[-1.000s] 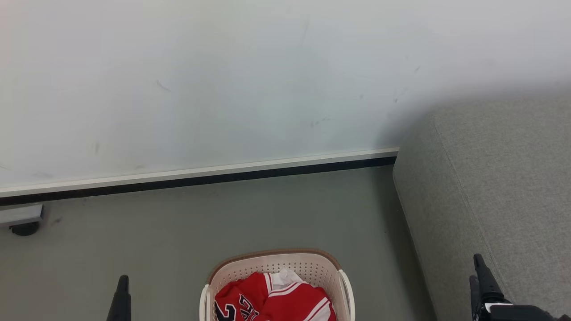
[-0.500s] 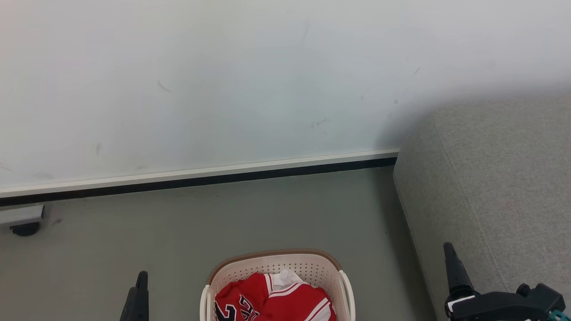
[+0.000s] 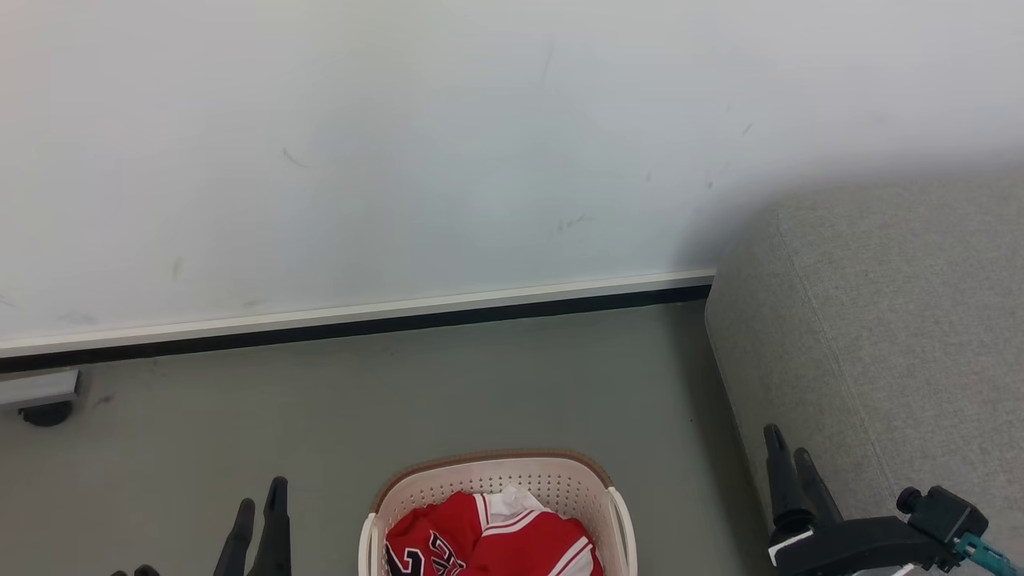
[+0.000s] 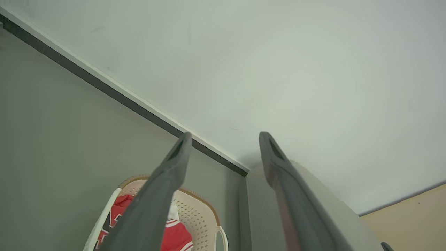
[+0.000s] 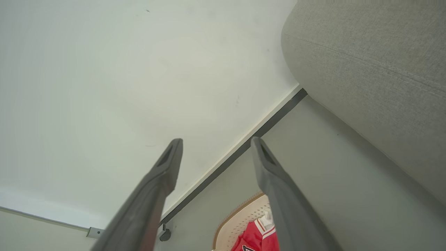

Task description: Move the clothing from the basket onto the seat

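Note:
The red clothing (image 3: 492, 540) with white stripes and black lettering lies bunched in the cream basket (image 3: 560, 482) with a brown rim, at the bottom centre of the head view. The grey woven seat (image 3: 904, 320) fills the right side. My left gripper (image 3: 260, 500) stands open, left of the basket, above the floor. My right gripper (image 3: 788, 450) is open too, right of the basket by the seat's side. The left wrist view shows my left gripper (image 4: 224, 137) empty, with clothing (image 4: 176, 237) and basket (image 4: 200, 216) below. In the right wrist view my right gripper (image 5: 216, 144) holds nothing above the basket (image 5: 244, 214).
A pale wall (image 3: 400, 144) with a white and black baseboard (image 3: 360, 318) runs behind the basket. Grey floor (image 3: 400, 400) lies between the wall and the basket. A metal bracket with a dark caster (image 3: 44, 408) sits at the far left.
Both grippers have risen further into the head view and moved inward toward the basket. The right gripper's wrist has turned, so both its fingers show. The clothing and basket stay put.

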Robot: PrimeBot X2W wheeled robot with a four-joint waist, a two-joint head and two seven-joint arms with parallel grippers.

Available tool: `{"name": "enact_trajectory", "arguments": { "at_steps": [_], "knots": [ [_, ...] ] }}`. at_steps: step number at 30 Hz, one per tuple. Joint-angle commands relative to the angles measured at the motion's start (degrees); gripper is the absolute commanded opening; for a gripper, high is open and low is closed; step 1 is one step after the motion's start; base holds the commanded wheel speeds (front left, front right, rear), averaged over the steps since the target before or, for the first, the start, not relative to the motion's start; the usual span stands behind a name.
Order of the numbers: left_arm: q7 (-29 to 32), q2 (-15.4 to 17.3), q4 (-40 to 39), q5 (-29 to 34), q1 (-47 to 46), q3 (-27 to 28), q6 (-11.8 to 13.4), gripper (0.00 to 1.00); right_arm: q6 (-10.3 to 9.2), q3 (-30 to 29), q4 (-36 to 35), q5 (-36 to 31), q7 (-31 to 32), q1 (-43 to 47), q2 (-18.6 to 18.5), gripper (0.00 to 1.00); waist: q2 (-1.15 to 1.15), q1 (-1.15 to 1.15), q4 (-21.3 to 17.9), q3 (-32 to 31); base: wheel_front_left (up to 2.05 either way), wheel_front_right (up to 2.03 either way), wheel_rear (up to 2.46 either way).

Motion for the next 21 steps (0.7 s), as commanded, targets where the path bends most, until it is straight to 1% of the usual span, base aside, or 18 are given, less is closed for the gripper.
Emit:
{"name": "enact_trajectory", "arguments": {
  "at_steps": [1,21],
  "knots": [
    [-0.8,0.4,-1.4,2.7,0.0,-0.4,0.3,1.00,0.33,0.9,-0.9,-2.4,-0.7,0.0,-0.5,1.00,0.00,0.00,0.0,0.0,0.00,0.00,0.00],
    [-4.0,2.0,-3.7,16.6,1.5,-4.0,4.2,1.00,0.42,6.4,-2.6,-15.1,-4.1,0.7,-1.8,1.00,0.00,0.00,0.1,-0.8,0.00,0.00,0.00]
  ]
}}
